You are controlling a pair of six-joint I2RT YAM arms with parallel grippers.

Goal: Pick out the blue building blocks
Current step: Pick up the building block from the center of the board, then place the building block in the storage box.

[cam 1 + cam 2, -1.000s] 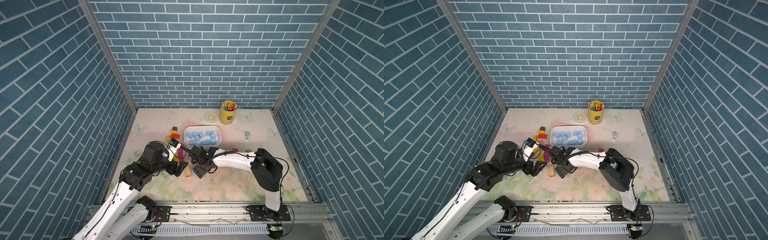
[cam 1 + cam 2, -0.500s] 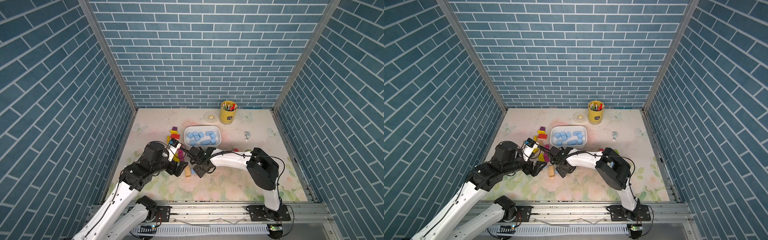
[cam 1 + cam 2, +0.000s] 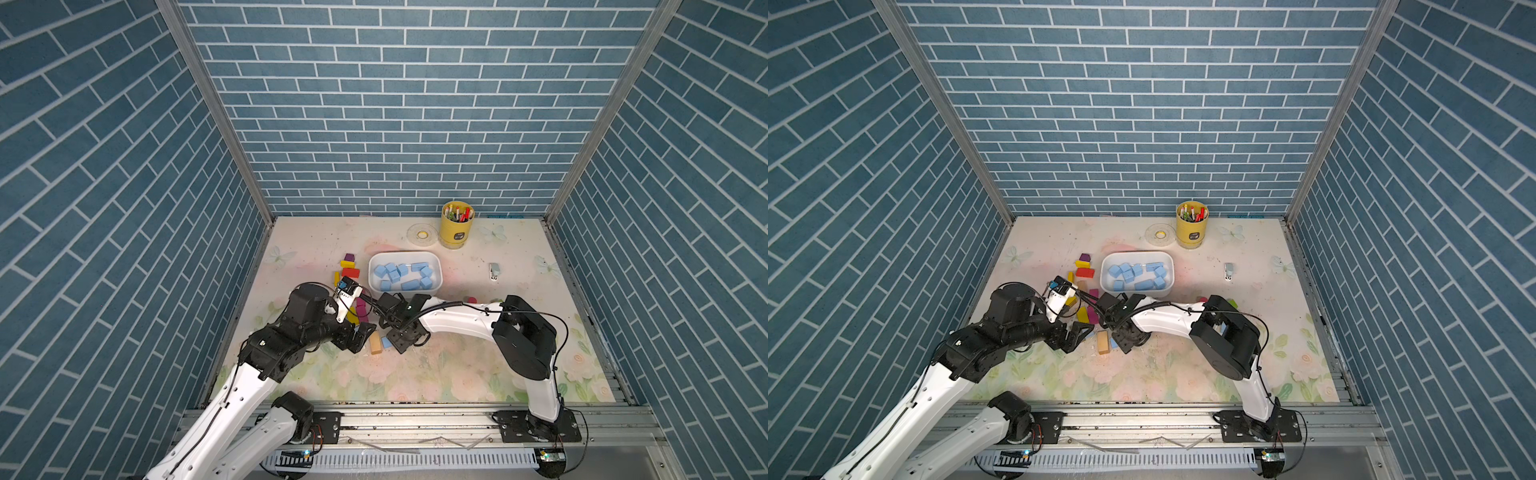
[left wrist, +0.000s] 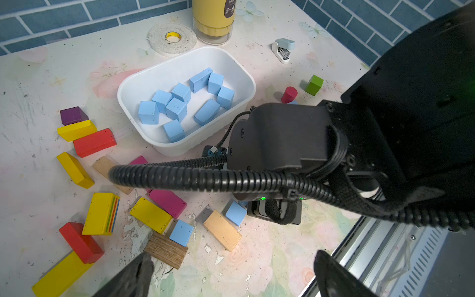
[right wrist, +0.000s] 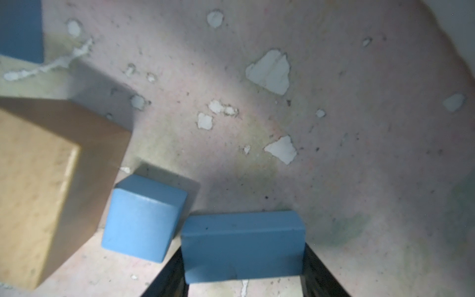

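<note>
1. My right end effector (image 5: 243,259) is down on the table (image 5: 334,115). Its fingers (image 5: 167,277) press on the two short ends of a blue brick (image 5: 243,239), pinching it.
2. A blue cube (image 5: 144,216) lies just beside one end of the brick, and a tan block (image 5: 38,185) sits just past the cube.
3. My left end effector (image 4: 231,277) hangs near by, spread wide and empty. My right arm's ribbed cable (image 4: 205,177) crosses its view.
4. A second cube (image 4: 181,232) lies just beside a striped brown block (image 4: 165,250), near a yellow block (image 4: 150,214) and a magenta block (image 4: 167,203).
5. Many other blue blocks (image 3: 405,274) lie jumbled in the white tub (image 3: 403,253).
6. The brick is matte, plain and square-edged.
7. It lies flat, its long axis running from finger to finger.
</note>
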